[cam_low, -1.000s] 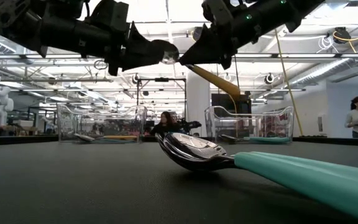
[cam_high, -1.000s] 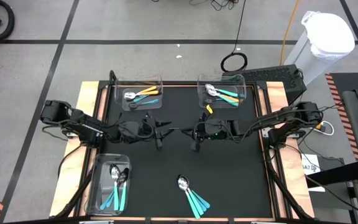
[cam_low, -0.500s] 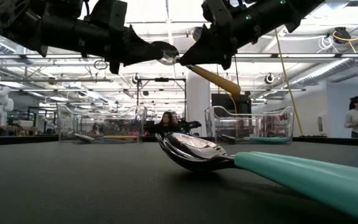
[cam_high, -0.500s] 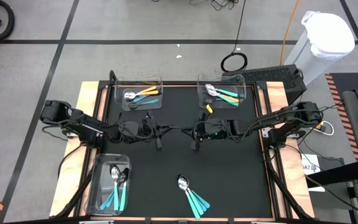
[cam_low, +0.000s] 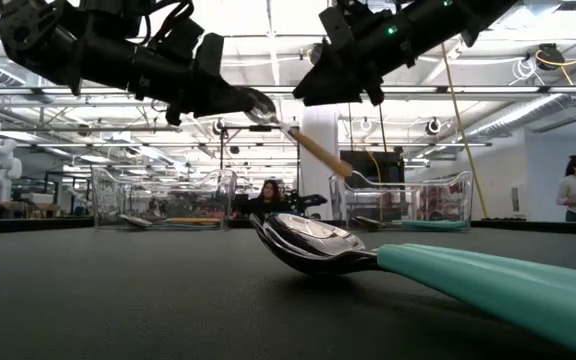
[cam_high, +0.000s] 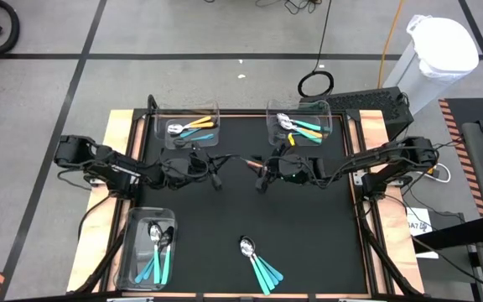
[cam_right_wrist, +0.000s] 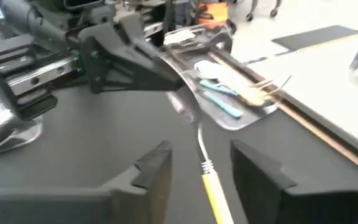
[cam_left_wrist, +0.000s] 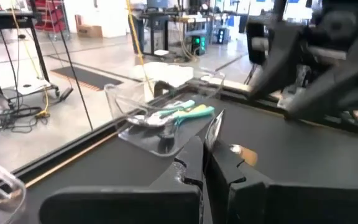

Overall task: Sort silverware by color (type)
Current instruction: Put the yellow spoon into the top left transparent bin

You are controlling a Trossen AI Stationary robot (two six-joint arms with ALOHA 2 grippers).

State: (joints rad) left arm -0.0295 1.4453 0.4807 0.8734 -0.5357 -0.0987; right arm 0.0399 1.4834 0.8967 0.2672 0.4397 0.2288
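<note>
A spoon with an orange handle (cam_low: 314, 153) hangs in the air over the table's middle, its metal bowl at my left gripper (cam_low: 253, 103), which is shut on it. My right gripper (cam_right_wrist: 201, 165) is open. Its fingers stand on either side of the orange handle (cam_right_wrist: 212, 194) without touching it. Three teal-handled spoons (cam_high: 259, 262) lie fanned on the black mat near the front edge, bowls together. In the high view the held spoon (cam_high: 251, 162) spans the gap between my left gripper (cam_high: 235, 159) and my right gripper (cam_high: 260, 174). My left gripper pinches the spoon's metal bowl (cam_left_wrist: 215, 129) between its two fingers, coming level from the table's left. The spoon is lifted clear of the table, and its orange handle (cam_low: 320, 158) slants down away from the fingers.
A clear bin at the far left (cam_high: 159, 134) holds orange and blue spoons. A second bin at the far right (cam_high: 327, 113) holds teal and orange ones. A third bin at the near left (cam_high: 131, 256) holds teal and blue ones. People show in the room beyond the table.
My left gripper has shut on the spoon's bowl. My right gripper has opened and let go of the handle. The spoon's handle end has swung down, while the bowl stays up at my left gripper.
</note>
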